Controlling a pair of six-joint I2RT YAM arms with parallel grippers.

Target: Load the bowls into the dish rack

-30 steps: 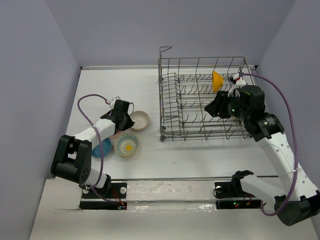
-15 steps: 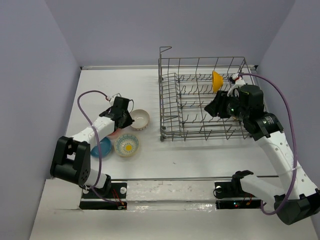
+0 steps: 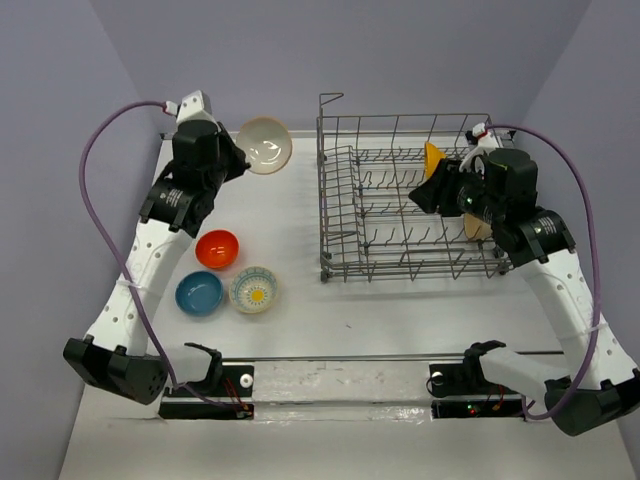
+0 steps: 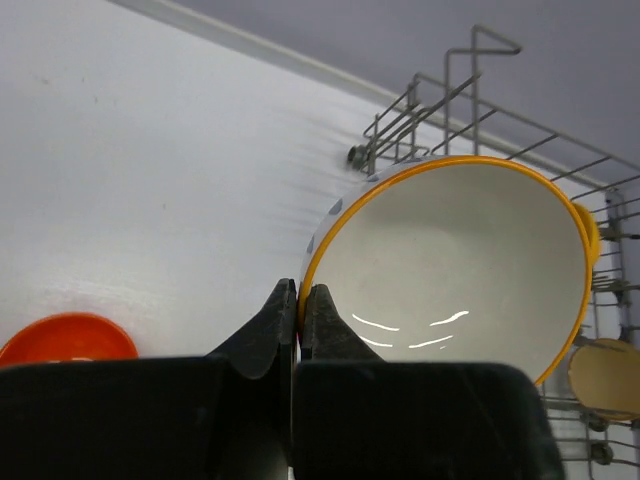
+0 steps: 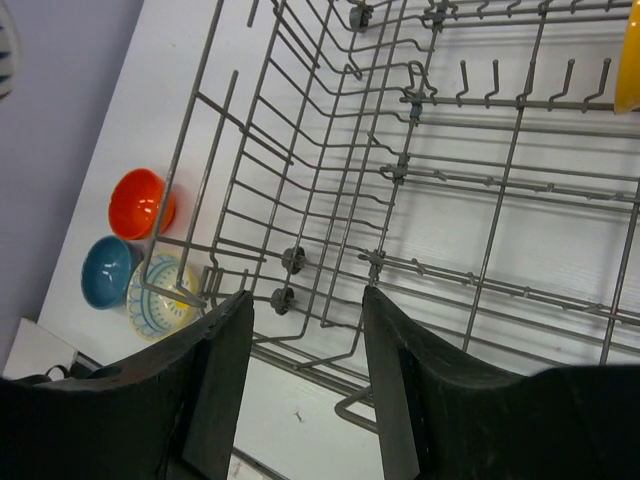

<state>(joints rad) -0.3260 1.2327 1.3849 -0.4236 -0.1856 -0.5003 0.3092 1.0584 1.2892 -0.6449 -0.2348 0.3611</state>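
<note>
One half-hidden thing: a tan round shape point(image 3: 478, 225) sits low at the right end of the rack, mostly behind the right arm in the top view. The left wrist view cuts it off at the frame edge, and what it is cannot be told.
Cut off in the left wrist view: only the top arc of the glossy orange-red round bowl point(image 3: 217, 248) shows above the dark gripper body.
Surface and room: a white tabletop point(image 3: 300, 200) is closed in by plain lilac-grey walls point(image 3: 230, 60) on the left, far and right sides.
Left gripper point(image 4: 299, 305): it is high over the far left of the tabletop, with its jaws pressed together on the rim of a white round bowl with a yellow-orange rim point(image 4: 450, 265). That bowl hangs tilted in the air, hollow side towards the wrist camera, left of the rack and apart from it.
Right gripper point(image 5: 303, 300): its fingers are partly open with nothing between them, and it hovers over the inside of the rack.
Large grey wire dish rack point(image 3: 400, 215): it stands on the right half of the tabletop. A bright yellow round bowl point(image 3: 433, 162) stands on edge among the tines near its far right.
Bowls on the tabletop: a blue round bowl point(image 3: 199, 293) and a white round bowl with a yellow flower pattern inside point(image 3: 254, 290) lie just beside each other. The orange-red one lies just behind them, and all three are left of the rack.
</note>
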